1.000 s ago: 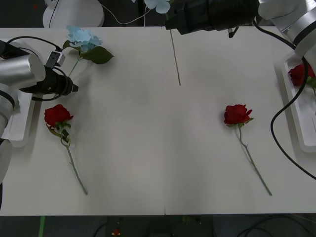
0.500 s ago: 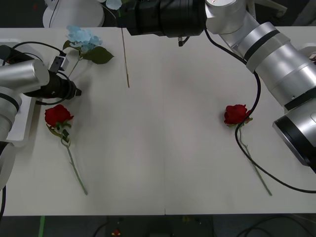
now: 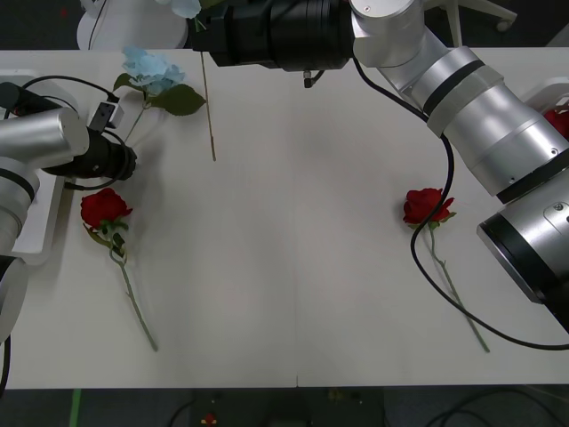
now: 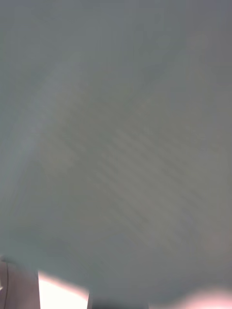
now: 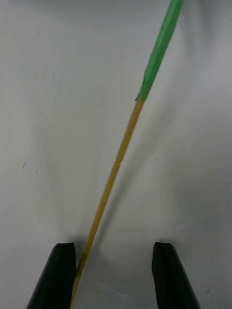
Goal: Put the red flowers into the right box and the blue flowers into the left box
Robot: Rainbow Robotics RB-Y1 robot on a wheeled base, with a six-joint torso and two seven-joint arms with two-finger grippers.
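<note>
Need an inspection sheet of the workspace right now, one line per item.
Surface: white table, seam down the middle.
Job's things: one rose near the left box; a second rose toward the right; a third in the right box. One blue flower lies far left; another is carried, its stem hanging.
Clutter: nothing seen.
Grippers: left gripper open, low over the table, a stem beside one finger. Right arm reaches across to the far edge, left of the middle, carrying the flower.
Cables: black cable loops over the second rose's stem.
Surroundings: white round base beyond the table.
</note>
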